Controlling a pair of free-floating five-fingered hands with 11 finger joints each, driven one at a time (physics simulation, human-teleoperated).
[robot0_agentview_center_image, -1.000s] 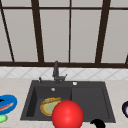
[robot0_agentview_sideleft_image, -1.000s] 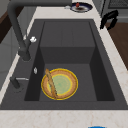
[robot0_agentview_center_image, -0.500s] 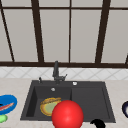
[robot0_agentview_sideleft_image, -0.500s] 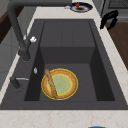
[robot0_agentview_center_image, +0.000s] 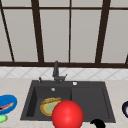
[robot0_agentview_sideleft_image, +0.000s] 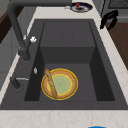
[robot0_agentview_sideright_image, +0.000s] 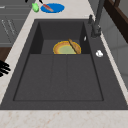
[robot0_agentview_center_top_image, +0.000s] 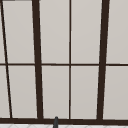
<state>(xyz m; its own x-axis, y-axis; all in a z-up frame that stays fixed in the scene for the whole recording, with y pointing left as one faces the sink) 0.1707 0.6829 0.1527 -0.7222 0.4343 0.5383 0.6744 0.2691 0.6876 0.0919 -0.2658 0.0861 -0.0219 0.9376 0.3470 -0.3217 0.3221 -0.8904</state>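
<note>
Black sink (robot0_agentview_center_image: 90, 100) in marble counter (robot0_agentview_sideleft_image: 62, 118)

Across the top of the front view runs a big window (robot0_agentview_center_image: 70, 31), pale panes split by dark brown bars, sitting on a dark sill (robot0_agentview_center_image: 62, 64). Below it, a strip of pale tiled wall (robot0_agentview_center_image: 25, 73). Lower centre, the dark sink (robot0_agentview_center_image: 90, 100) is sunk into a light marbled surface (robot0_agentview_center_image: 15, 86), with a dark faucet (robot0_agentview_center_image: 56, 72) standing at its back rim. In the left side view's upper right, brown floor (robot0_agentview_sideleft_image: 120, 37) shows beyond the surface's edge. Grey cabinet fronts (robot0_agentview_sideright_image: 10, 22) fill the right side view's upper left.
</note>
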